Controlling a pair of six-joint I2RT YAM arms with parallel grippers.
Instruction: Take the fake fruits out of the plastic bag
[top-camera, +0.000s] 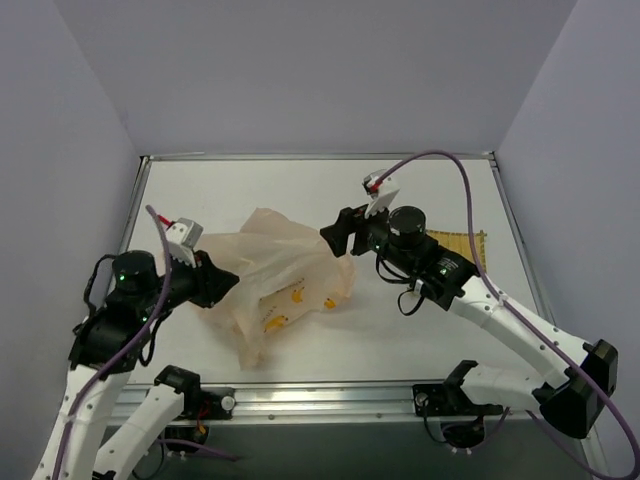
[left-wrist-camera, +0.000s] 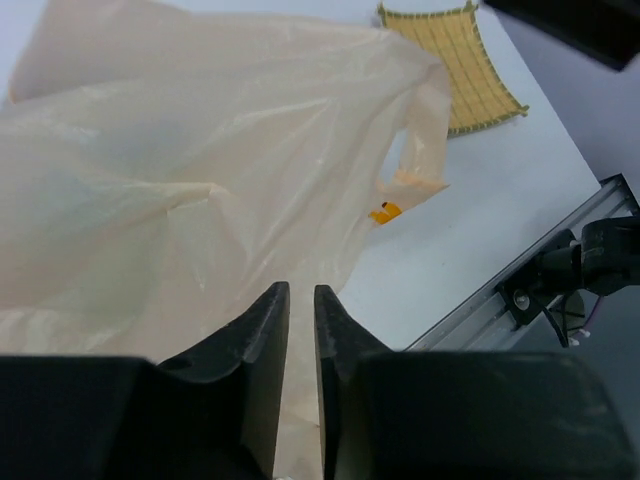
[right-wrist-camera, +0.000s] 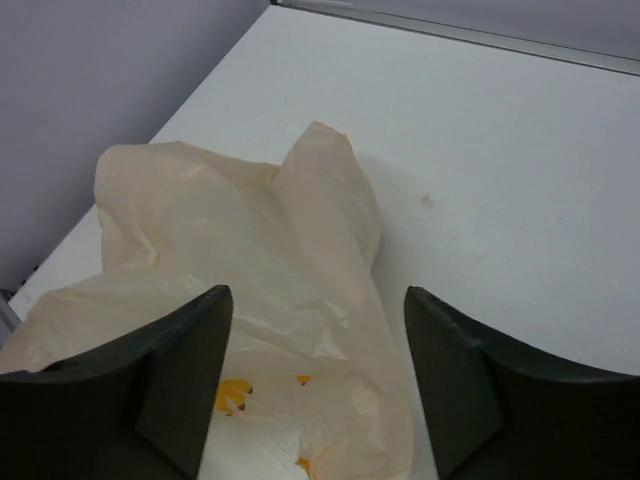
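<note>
The plastic bag (top-camera: 280, 285) lies crumpled left of centre on the worktop (top-camera: 420, 200), between the two arms. The left fingers (left-wrist-camera: 262, 350) are pressed nearly together at its left edge, not pinching the film. The right fingers (right-wrist-camera: 185, 380) are spread wide and hover at its far right end, the bag directly below and ahead. The fake fruits are not visible through the film.

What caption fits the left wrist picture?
Left gripper near the crinkly peach-beige plastic bag, yellow woven mat beyond.
</note>
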